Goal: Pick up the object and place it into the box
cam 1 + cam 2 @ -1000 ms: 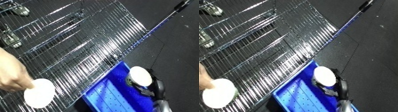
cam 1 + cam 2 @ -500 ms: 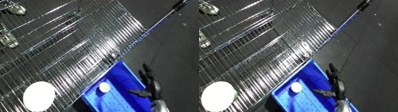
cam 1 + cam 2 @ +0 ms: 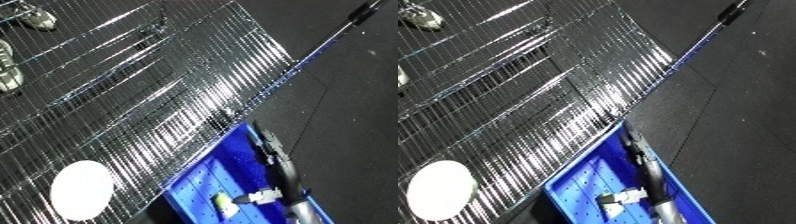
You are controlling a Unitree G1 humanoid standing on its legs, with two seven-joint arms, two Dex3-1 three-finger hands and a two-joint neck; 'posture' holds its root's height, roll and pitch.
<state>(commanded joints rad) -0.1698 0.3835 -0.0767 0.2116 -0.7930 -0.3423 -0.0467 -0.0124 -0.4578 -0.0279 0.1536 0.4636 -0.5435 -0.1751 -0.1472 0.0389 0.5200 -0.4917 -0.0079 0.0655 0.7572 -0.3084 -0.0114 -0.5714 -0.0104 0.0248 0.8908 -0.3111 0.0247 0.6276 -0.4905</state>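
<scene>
Right hand (image 3: pixel 271 150): black, fingers lying straight and spread, holding nothing, reaching along the right wall of the blue plastic bin (image 3: pixel 200 182). Left hand: not showing. Small pale round object (image 3: pixel 224 201): lying on the bin floor, partly hidden by the thumb. Second item, a flat white disc (image 3: pixel 82 190): resting on the wire-mesh shelf (image 3: pixel 133 100), well apart from the bin. Risk: the arm, reaching in, catching the bin wall and tipping or dragging it.
</scene>
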